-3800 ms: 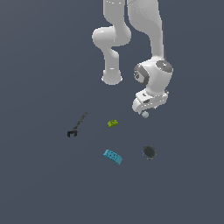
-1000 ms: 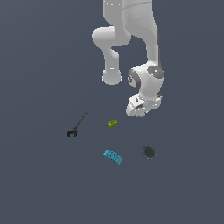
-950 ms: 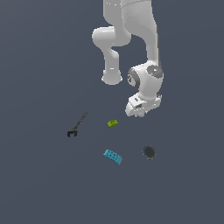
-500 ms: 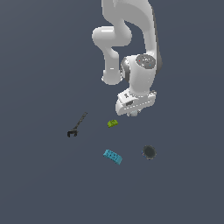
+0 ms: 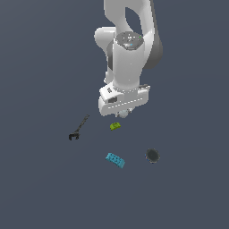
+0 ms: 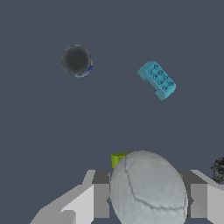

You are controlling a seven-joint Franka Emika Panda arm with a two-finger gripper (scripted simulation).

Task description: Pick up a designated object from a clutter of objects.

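Note:
The pale grey-white ball (image 6: 146, 188) fills the gap between my fingers (image 6: 100, 199) in the wrist view, and my gripper (image 6: 148, 203) is shut on it. In the exterior view the ball (image 5: 124, 114) peeks out under the white hand, with the gripper (image 5: 123, 112) held above the floor, just over the yellow-green block (image 5: 115, 126). The rest of the clutter lies on the floor: a thin black wrench-like tool (image 5: 78, 129), a cyan studded brick (image 5: 115, 160) and a dark round disc (image 5: 152, 155).
From the wrist, the disc (image 6: 76, 60) and cyan brick (image 6: 157, 79) lie well beyond the ball. The green block (image 6: 118, 159) shows just behind it, and the tool's black end (image 6: 218, 169) sits at the picture's edge. The floor is plain dark grey.
The arm has swung toward the exterior view's left with the ball in its fingers. The hand now hangs over the yellow-green block. The floor items have not moved.

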